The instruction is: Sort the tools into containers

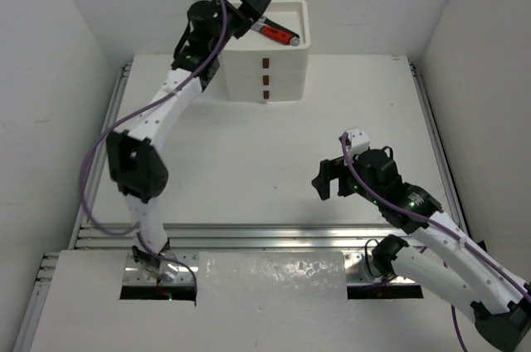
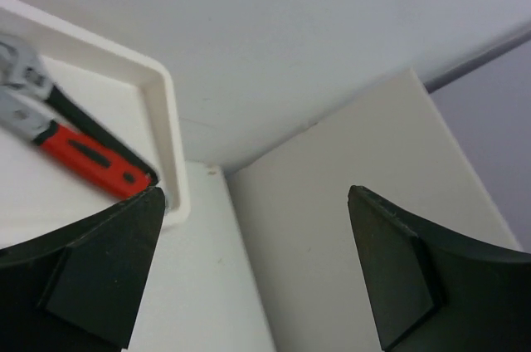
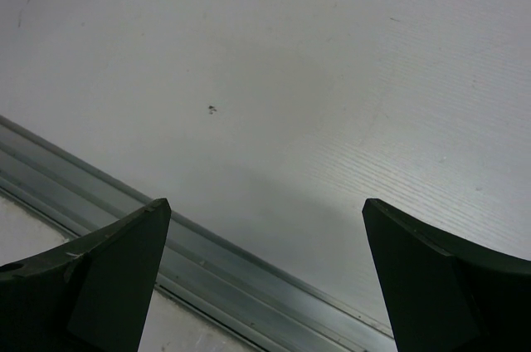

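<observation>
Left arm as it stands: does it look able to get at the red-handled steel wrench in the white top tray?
Probably yes: the open left hand hovers beside the white tray, and the red-handled wrench lies uncovered, nothing between them.

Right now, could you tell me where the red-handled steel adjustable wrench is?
Top external view: the red-handled steel adjustable wrench lies in the shallow white plastic tray atop the white drawers, at the far side of the table.
</observation>
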Robot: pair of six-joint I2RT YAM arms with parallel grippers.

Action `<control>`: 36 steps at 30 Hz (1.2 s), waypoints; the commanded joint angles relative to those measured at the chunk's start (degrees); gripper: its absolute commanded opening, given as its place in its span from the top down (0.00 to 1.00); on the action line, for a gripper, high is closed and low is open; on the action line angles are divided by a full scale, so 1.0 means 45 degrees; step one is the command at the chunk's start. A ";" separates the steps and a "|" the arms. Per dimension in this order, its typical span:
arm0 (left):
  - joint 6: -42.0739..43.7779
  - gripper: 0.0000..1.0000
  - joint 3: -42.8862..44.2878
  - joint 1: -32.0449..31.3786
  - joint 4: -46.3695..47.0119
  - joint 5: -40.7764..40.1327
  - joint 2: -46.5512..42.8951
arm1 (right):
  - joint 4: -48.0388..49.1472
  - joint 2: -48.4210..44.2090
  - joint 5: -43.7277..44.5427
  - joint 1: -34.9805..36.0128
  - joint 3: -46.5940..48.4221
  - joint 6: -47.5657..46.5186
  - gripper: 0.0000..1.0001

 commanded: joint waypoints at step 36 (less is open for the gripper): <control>0.7474 0.00 -1.6021 -0.0133 -0.8120 -0.6878 -2.0713 | -0.3478 -0.2333 0.5492 0.0026 0.0740 0.0792 0.01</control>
